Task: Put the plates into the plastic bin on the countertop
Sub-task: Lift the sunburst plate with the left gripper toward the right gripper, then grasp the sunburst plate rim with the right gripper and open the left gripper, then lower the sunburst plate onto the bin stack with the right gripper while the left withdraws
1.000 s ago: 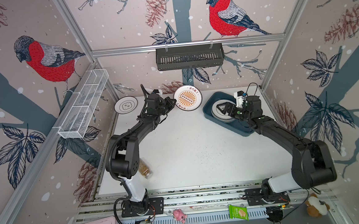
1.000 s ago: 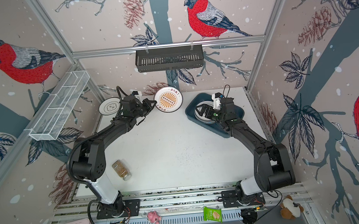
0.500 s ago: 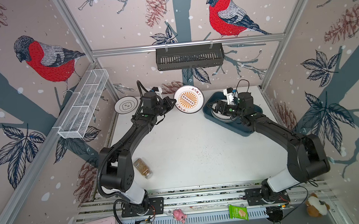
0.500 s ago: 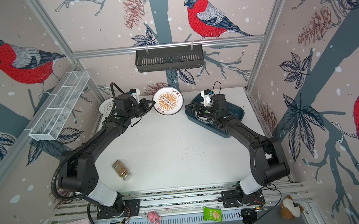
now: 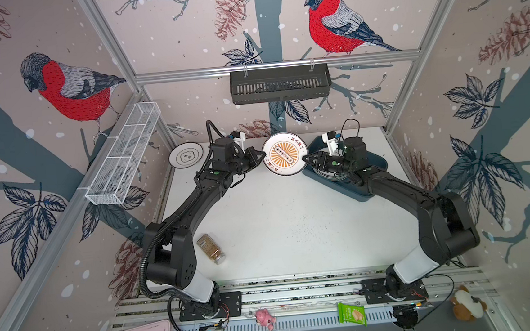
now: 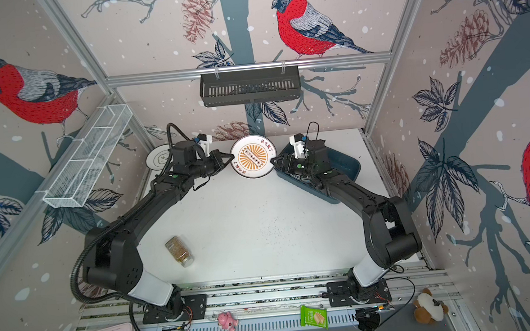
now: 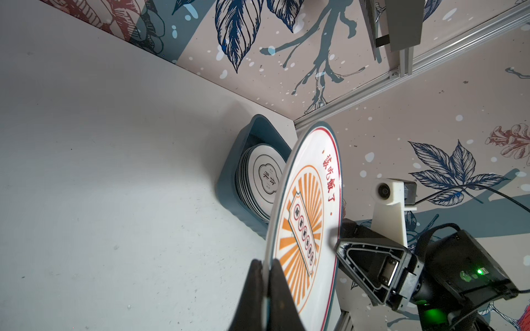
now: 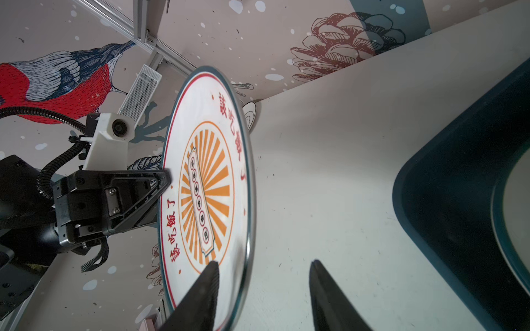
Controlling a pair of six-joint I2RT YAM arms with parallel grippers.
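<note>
Your left gripper (image 7: 265, 266) is clamped on the rim of the orange sunburst plate (image 5: 284, 153). Your right gripper (image 8: 264, 262) straddles the opposite rim, jaws apart, not yet gripping.

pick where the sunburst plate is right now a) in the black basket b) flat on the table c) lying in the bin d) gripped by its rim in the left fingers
d: the left fingers are shut on the plate at its rim, holding it up beside the bin.
</note>
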